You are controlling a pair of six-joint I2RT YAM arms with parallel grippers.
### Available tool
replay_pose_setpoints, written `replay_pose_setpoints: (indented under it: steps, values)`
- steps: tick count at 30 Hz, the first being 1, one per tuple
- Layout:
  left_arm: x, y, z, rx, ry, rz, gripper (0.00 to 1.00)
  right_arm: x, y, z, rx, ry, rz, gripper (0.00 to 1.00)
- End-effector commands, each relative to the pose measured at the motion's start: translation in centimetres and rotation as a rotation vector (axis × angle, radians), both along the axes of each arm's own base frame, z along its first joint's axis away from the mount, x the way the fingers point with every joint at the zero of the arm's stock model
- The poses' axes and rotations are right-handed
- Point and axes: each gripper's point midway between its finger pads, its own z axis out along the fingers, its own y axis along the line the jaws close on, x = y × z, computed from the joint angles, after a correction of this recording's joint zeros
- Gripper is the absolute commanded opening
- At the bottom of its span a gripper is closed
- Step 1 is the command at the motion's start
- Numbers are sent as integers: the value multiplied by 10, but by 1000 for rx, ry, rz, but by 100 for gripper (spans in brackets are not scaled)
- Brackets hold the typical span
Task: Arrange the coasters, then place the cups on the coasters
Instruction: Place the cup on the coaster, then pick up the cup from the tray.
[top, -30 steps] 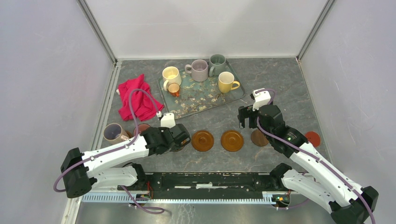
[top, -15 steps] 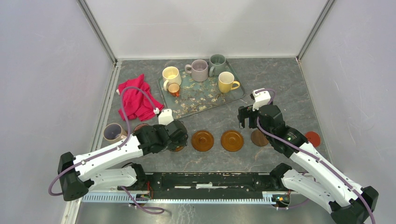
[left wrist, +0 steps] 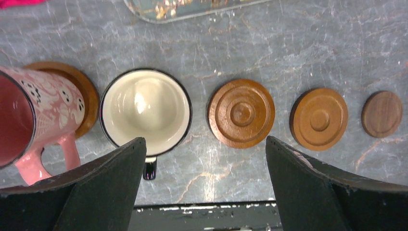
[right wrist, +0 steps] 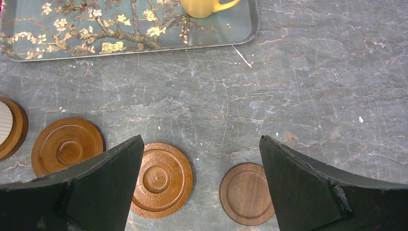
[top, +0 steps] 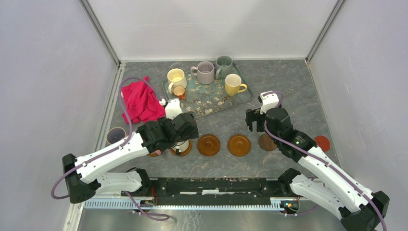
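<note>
My left gripper (left wrist: 204, 144) is open and hovers above the near row, holding nothing. Just ahead of its left finger a cream cup (left wrist: 146, 111) with a dark rim stands on a coaster (top: 173, 151). Left of that cup a pink cup (left wrist: 33, 120) sits on an orange-brown coaster (left wrist: 79, 89). To the right lie two bare orange-brown coasters (left wrist: 241, 113) (left wrist: 319, 118) and a dark brown coaster (left wrist: 382, 114). My right gripper (right wrist: 201, 139) is open and empty above the dark brown coaster (right wrist: 248, 192). A red coaster (top: 322, 143) lies at the far right.
The floral tray (top: 211, 108) at the back holds cream (top: 176, 77), mauve (top: 206, 72), grey-green (top: 223, 65) and yellow (top: 234, 84) cups and a small orange cup (top: 179, 91). A red cloth (top: 142, 102) lies left of the tray. Another cup (top: 115, 135) stands by the left wall.
My left gripper has opened, let go of the cream cup on its coaster, and lifted back from it. The right arm has not moved.
</note>
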Motion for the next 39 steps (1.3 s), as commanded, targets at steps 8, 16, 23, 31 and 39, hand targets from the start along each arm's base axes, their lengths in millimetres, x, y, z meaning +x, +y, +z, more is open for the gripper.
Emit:
replay_pose_setpoints:
  steps: [8, 16, 23, 31, 39]
  values:
    - [52, -30, 37, -6, -170, -159, 100, 19, 10, 24, 104, -121, -41, 98]
    - [62, -54, 49, -97, -224, -377, 100, 56, 39, 18, 44, -128, 46, 98]
    - [59, -59, 52, -107, -272, -459, 100, 126, 45, 14, 12, -147, 41, 98]
    - [55, -47, 36, -73, -302, -459, 100, 183, 43, 5, -3, -144, 115, 98]
    - [54, -38, 37, -51, -347, -466, 100, 202, 48, -9, -37, -133, 260, 98]
